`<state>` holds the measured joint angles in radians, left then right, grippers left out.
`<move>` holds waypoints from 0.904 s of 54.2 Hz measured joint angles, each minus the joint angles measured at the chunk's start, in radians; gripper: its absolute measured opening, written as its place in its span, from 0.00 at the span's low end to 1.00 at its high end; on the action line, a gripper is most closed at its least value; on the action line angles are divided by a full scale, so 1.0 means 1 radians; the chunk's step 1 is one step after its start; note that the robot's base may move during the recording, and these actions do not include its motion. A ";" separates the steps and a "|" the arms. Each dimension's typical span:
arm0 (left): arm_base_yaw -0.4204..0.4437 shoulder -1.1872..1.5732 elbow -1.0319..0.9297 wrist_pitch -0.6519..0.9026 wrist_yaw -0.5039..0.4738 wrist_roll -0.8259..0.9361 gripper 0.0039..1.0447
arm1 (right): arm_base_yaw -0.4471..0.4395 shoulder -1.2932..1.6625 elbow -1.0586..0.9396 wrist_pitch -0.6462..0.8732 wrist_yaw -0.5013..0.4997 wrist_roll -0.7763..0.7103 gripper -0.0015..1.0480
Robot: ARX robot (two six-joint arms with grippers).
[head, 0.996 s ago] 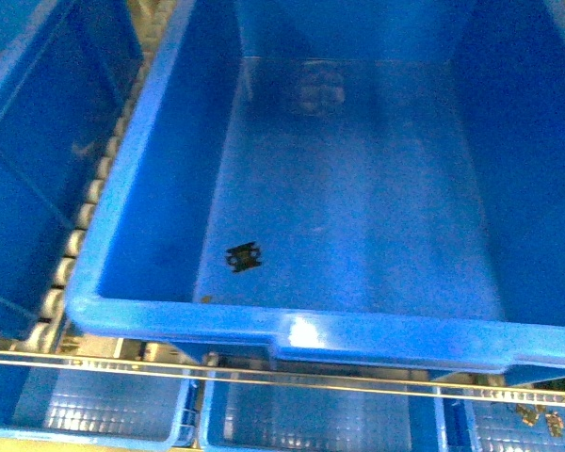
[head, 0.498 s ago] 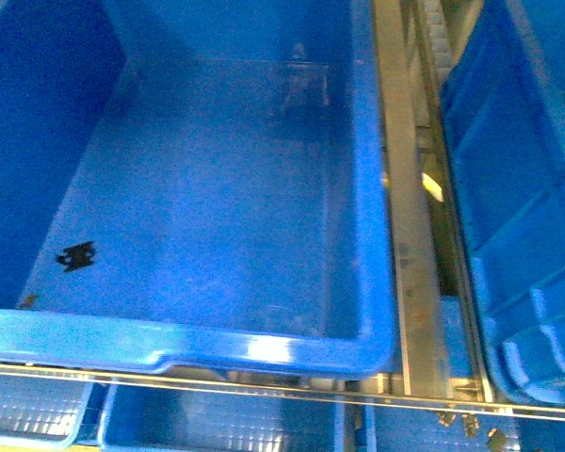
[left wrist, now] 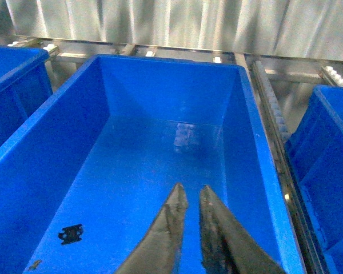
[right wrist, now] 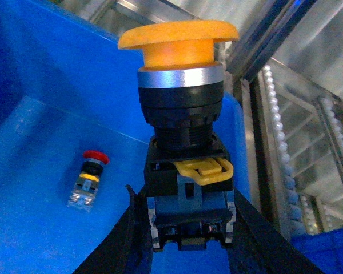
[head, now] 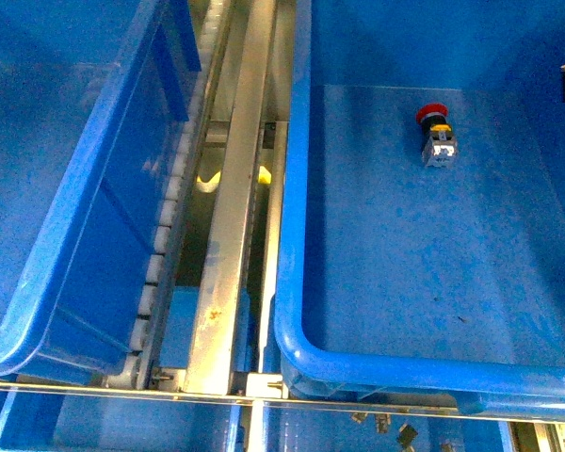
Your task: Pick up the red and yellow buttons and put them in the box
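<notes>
Yellow button (right wrist: 180,97) fills my right wrist view: its mushroom cap stands upright above a silver ring, a black collar and a contact block with a yellow clip, and my right end effector (right wrist: 186,228) is clamped on that block, one dark finger (right wrist: 128,240) pressed to each side. Beyond it I see the red button (right wrist: 88,180) lying on its side on the smooth floor of the box (right wrist: 40,74), well apart from the held one and lower than it.

From the front view, I read the red button (head: 435,132) toward the far end of the right-hand box (head: 306,348), cap pointing away from me, grey block toward me, with bare blue floor all round it. I cannot make out the right arm there, apart from a sliver of hardware at the far right edge. A metal roller rail (head: 228,235) runs between this box and a second blue bin (head: 66,254) on the left. Along the near edge I see shallow blue trays (head: 122,428), one with a few small metal parts (head: 395,431).

My left end effector (left wrist: 188,197) hangs over an empty-handed spot above another deep blue bin (left wrist: 257,154); its two dark fingers sit nearly together with only a thin gap, gripping nothing. A small black piece (left wrist: 70,234) lies on that bin's floor, off to the left of the fingers.
</notes>
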<state>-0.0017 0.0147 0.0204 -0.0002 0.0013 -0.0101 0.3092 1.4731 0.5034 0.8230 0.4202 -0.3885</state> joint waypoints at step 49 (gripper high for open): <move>0.000 0.000 0.000 0.000 -0.001 0.002 0.93 | 0.029 0.271 0.148 -0.122 -0.099 0.061 0.25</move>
<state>-0.0017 0.0147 0.0204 -0.0002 0.0002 -0.0082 0.3382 1.7439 0.6510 0.7006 0.3210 -0.3275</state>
